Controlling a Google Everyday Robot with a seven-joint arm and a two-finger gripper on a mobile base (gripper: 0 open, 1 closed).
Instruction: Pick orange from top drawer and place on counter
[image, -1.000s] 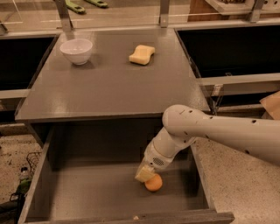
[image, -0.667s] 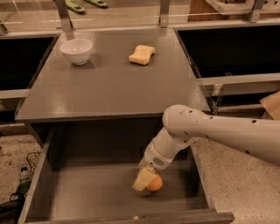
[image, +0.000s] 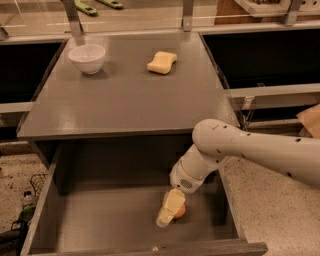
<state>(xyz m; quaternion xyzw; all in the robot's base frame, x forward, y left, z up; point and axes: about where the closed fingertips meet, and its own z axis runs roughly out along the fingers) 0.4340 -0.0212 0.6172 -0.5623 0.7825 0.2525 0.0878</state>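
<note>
**Gripper Down in the Open Top Drawer, at the Orange**

1. Far left. We note the top drawer (image: 100, 220) pulled out below the counter (image: 125, 100). Its left wall lies well to the left of the gripper, and its bare dark-grey bottom extends from that wall up to the gripper.

2. Up and to the left of the gripper. A white bowl (image: 87, 58) stands upright on the counter near the rear left corner. It is well apart from the gripper and on the level above it.

3. Above the gripper. A pale yellow wavy-edged sponge (image: 162, 62) lies flat on the rear part of the counter. It is to the right of the bowl and apart from it.

4. The gripper (image: 169, 210). It sits low inside the drawer, right of centre and near the front panel, angled downward and to the left. We cannot tell whether it is clamped on anything or released.

5. Just right of the gripper. The orange (image: 181, 212) is in the drawer, directly against the gripper's right side. The gripper hides most of it, so only an orange sliver shows. The fruit rests on the drawer bottom.

6. Up and to the right of the gripper. The white arm (image: 250, 150) enters from the right edge, bends at a rounded joint over the drawer's right wall and descends to the gripper.
</note>
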